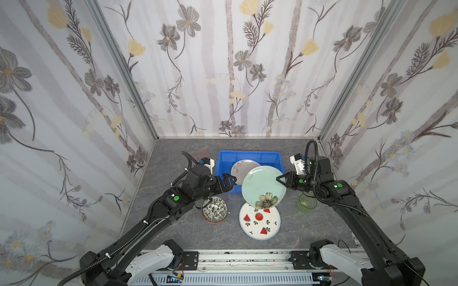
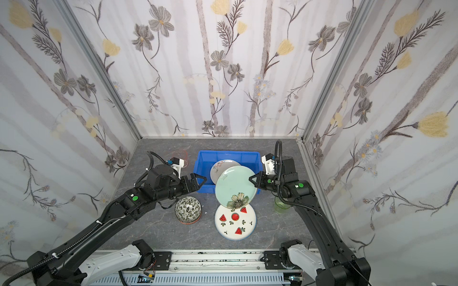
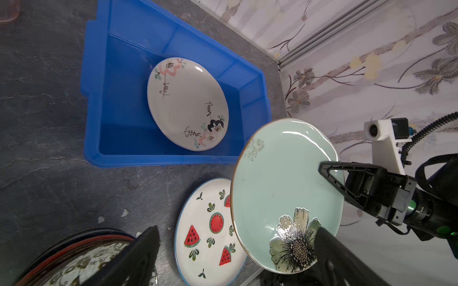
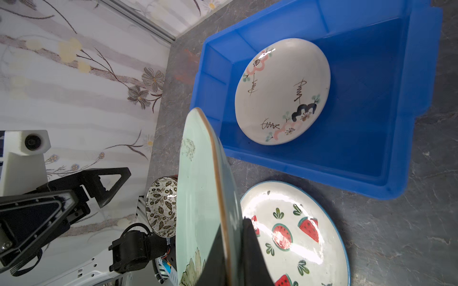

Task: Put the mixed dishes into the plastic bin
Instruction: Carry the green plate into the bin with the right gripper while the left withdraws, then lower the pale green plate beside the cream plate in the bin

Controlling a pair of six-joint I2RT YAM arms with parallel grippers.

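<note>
Bright blue bin [image 1: 247, 155]; cream plate [image 1: 239, 172] with pink blossoms; pale green plate [image 1: 260, 188] with a dark flower; white plate [image 1: 259, 222] with red watermelon slices; black-white leaf bowl [image 1: 214, 210].

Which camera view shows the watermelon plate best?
Both top views: the watermelon plate shows almost whole, only its far rim hidden by the pale green plate. Both wrist views show it partly hidden and cropped.

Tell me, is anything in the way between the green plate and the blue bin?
Nothing visible blocks it. The right gripper holds the green plate tilted over the blue bin's near corner. A cream plate already lies inside.
</note>
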